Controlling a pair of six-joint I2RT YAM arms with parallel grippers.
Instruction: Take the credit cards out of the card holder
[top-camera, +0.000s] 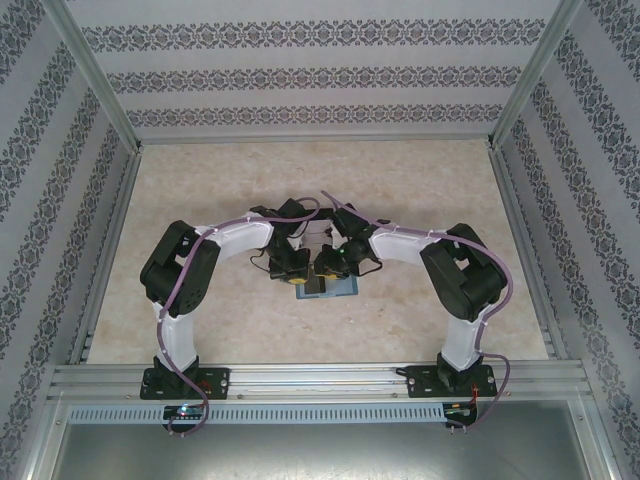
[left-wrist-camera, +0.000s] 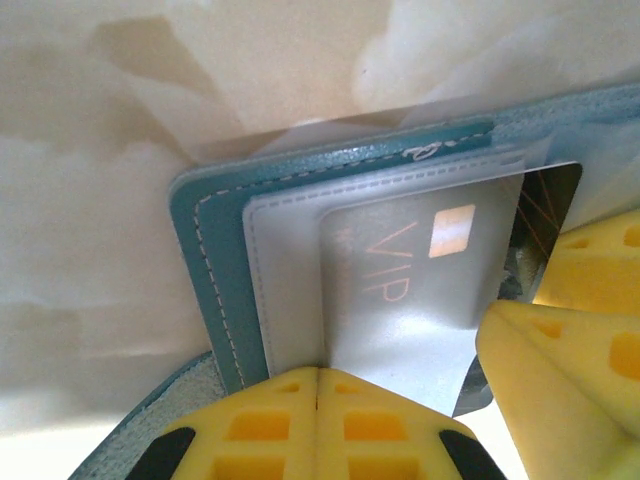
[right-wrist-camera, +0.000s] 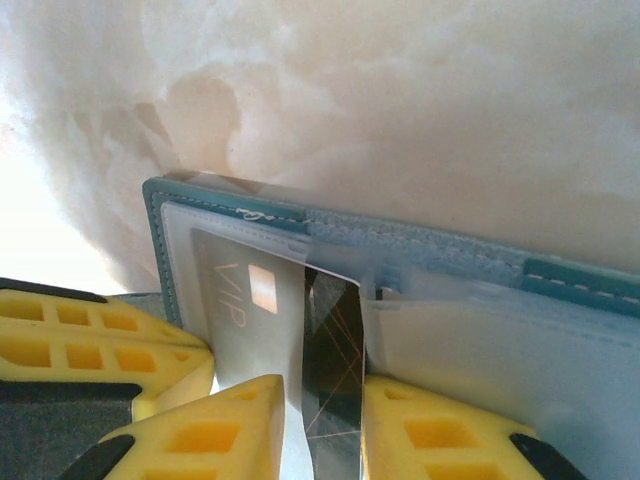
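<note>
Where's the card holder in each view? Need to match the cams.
Top external: card holder just below picture centre.
Left wrist: centre to right, teal stitched edge at left.
Right wrist: across the middle, teal corner at left.
Shared landmark: the pale VIP card in its pocket, both wrist views.

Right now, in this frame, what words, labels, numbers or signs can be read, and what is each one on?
"VIP": slanted letters on the pale silver card, beside its square chip, in the clear pocket of the teal card holder.
Faint small print next to those letters: too blurred to read.
Dark card: thin gold lines and no legible text.
Overhead view: everything is too small to read.
</note>
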